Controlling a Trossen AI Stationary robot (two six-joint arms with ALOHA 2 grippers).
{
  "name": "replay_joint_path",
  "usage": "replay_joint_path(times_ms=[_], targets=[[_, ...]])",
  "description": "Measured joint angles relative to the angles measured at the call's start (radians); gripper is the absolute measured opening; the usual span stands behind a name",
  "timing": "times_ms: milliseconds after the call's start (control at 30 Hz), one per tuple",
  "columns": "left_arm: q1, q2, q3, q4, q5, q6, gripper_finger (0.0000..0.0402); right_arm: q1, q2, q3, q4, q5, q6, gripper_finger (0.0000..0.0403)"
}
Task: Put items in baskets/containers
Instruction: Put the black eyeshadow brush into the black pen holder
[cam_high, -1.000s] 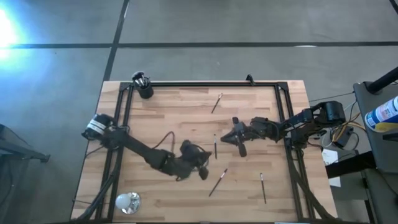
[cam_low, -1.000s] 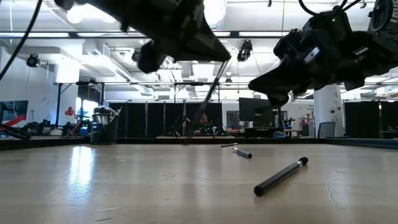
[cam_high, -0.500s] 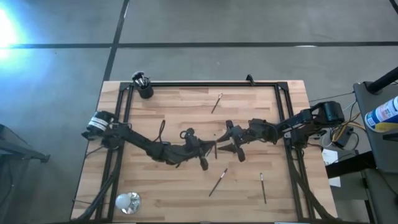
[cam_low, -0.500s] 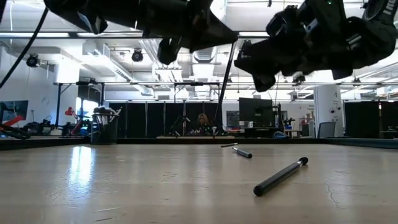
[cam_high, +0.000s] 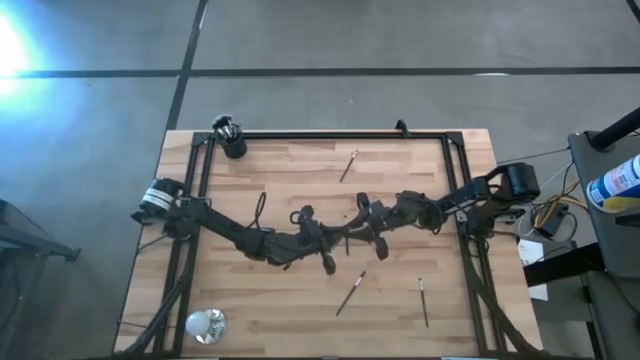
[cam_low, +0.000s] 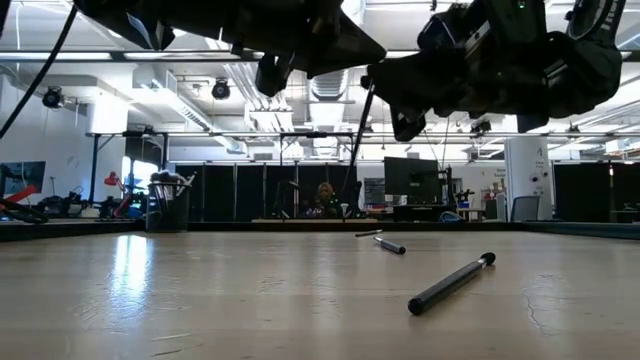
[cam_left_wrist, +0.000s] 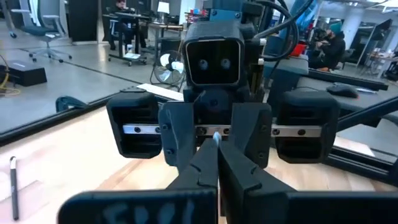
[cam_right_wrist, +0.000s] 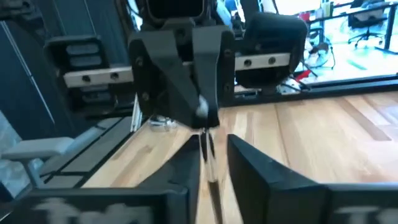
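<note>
hanging between the two grippers above the middle of the table is a thin makeup brush (cam_low: 362, 130). the left gripper (cam_high: 340, 238) is squeezed shut on it. the right gripper (cam_high: 358, 222) faces it, its fingers (cam_right_wrist: 255, 168) a little apart on each side of the brush; i cannot tell if they touch it. more brushes (cam_high: 349, 293) lie on the wood. the black cup (cam_high: 233, 143) stands at the far left corner with brushes in it.
</note>
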Motion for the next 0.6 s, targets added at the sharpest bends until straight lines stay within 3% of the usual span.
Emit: replay_joint_path(times_ms=[133, 267, 467, 600], targets=[[0.001, -0.001, 0.001, 0.004, -0.008, 0.024, 0.0, 0.0, 0.005, 0.01, -0.003, -0.002, -0.003, 0.0022], [0.002, -0.032, 0.0, -0.035, -0.002, -0.054, 0.0006, 0.0, -0.009, 0.003, -0.003, 0.0, -0.003, 0.0017], [-0.014, -0.148, -0.003, -0.318, -0.004, -0.169, 0.0045, -0.001, -0.053, -0.033, -0.041, 0.008, -0.014, 0.0015], [-0.03, -0.168, -0.021, -0.365, 0.025, -0.237, 0.0071, -0.001, -0.076, -0.039, -0.044, 0.011, -0.013, 0.0015]])
